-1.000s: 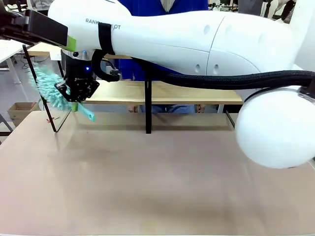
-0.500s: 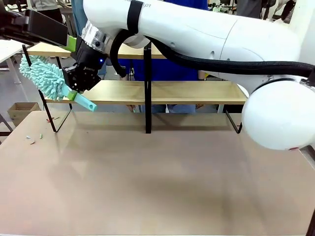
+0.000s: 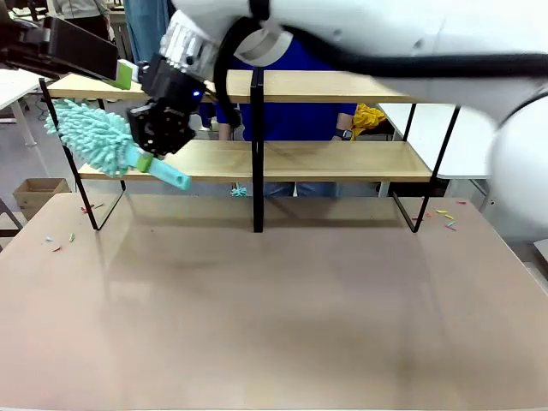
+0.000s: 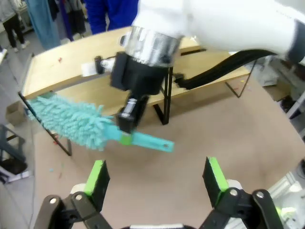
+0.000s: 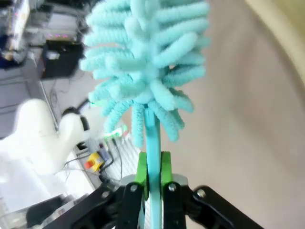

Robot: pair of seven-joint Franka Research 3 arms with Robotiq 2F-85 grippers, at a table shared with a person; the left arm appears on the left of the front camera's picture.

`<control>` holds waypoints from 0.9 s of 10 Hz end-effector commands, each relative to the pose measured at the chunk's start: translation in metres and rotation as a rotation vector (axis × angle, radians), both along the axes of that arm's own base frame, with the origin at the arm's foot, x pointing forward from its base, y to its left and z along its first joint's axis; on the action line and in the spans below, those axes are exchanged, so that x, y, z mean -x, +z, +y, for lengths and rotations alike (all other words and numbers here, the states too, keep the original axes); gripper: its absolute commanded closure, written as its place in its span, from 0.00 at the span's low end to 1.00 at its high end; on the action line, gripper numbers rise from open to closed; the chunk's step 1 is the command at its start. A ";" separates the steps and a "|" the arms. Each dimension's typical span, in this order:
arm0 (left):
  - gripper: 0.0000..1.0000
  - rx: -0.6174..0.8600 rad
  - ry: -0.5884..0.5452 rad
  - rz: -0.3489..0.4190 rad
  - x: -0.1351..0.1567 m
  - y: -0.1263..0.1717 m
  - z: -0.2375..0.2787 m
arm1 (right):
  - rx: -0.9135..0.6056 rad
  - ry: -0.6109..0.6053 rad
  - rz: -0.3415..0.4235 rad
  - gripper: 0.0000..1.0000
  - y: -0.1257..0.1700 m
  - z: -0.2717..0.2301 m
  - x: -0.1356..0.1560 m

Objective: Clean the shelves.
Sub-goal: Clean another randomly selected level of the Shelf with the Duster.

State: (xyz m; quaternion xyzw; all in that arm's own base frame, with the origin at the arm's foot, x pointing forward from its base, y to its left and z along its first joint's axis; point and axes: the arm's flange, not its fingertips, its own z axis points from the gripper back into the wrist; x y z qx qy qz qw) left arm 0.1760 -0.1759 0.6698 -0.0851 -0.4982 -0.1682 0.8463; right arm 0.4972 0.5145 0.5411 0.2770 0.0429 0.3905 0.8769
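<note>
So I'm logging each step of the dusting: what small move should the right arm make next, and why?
Probably sweep the duster rightward along the lower board of the shelves. The right claw is shut on its handle, and the fluffy head sits at the rack's left end, level with that board. Most of the board lies to the right. The left claw hangs open, apart.

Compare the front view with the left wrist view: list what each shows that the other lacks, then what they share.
Front view alone: both tiers of the shelves seen for the most part, coloured scraps on the table beside the frame's feet, and a yellow cloth behind the rack.

Left wrist view alone: both fingers of the left pincer, open and holding nothing, hanging above the tabletop.

Both: the right pincer, shut on the handle of the teal duster, whose fluffy head sits at the rack's left end between the two boards, with its handle end pointing out over the table.
</note>
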 end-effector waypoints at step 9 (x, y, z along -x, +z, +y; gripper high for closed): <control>0.00 -0.011 -0.004 -0.004 0.000 0.000 0.002 | 0.096 -0.016 0.046 0.88 0.038 -0.271 0.157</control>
